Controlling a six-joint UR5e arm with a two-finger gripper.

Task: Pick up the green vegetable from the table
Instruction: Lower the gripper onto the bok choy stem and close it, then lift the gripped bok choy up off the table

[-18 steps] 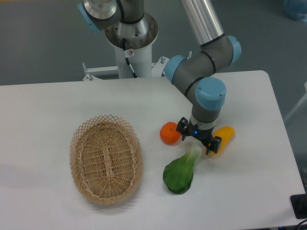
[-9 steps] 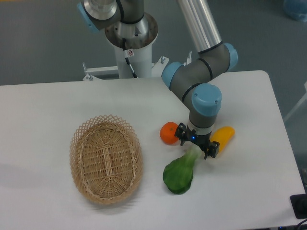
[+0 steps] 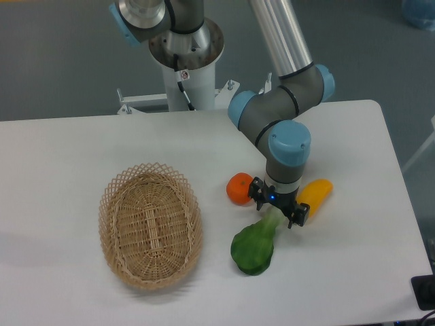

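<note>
Claw (image 3: 275,209) over the pale stem end of the green vegetable (image 3: 254,246), low above the desk (image 3: 353,272).
We can tell its jaws are apart, not clamped on the stem. We see the vegetable lying on the desk, leafy end toward the camera, between an orange (image 3: 240,188) and a yellow vegetable (image 3: 315,196); a wicker basket (image 3: 150,225) sits well apart on the left of the picture.
</note>
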